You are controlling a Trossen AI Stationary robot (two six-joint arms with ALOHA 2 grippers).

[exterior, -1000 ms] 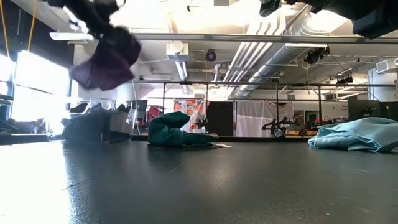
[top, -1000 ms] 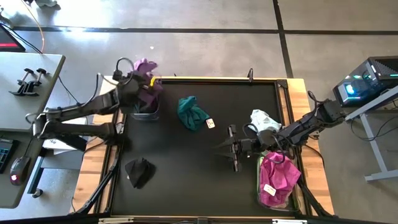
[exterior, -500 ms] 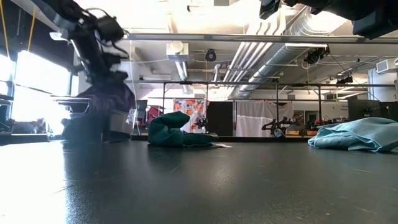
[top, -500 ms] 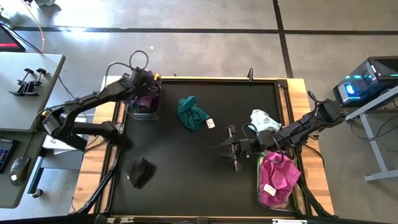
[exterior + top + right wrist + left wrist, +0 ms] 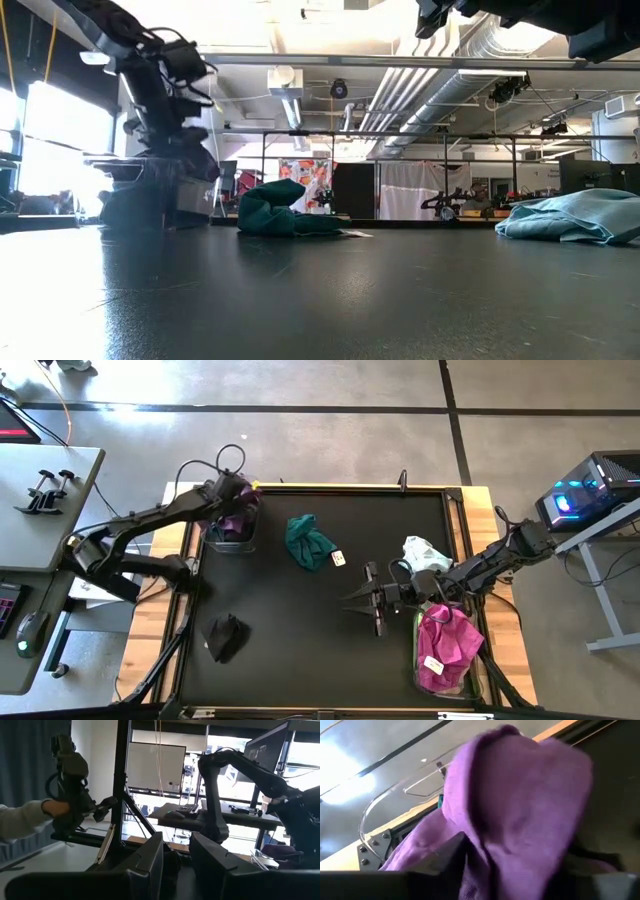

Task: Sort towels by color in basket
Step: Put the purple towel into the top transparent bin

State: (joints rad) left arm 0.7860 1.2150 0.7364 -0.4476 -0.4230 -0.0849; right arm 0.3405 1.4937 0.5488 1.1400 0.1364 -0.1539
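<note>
My left gripper is low over the clear basket at the table's far left corner. Its fingers stand apart, with a purple towel bunched between them and sagging into the basket. On the table lie a teal towel, a black towel and a white-mint towel. My right gripper hovers level right of centre, pointing at the table's left edge. It is open by a narrow gap with nothing in it. My left gripper comes at the purple towel from above, slanting down into the basket. A rounded fold of the towel bulges up between the open fingers. I cannot tell whether the fingers touch the cloth.
A second clear basket at the near right holds magenta towels. A small white tag lies beside the teal towel. The black mat between the towels is bare. A raised black rim frames the mat.
My left gripper has come down with the purple towel from high above the far left basket. The towel hung free below the fingers a second ago and now sits bunched in the basket's mouth.
</note>
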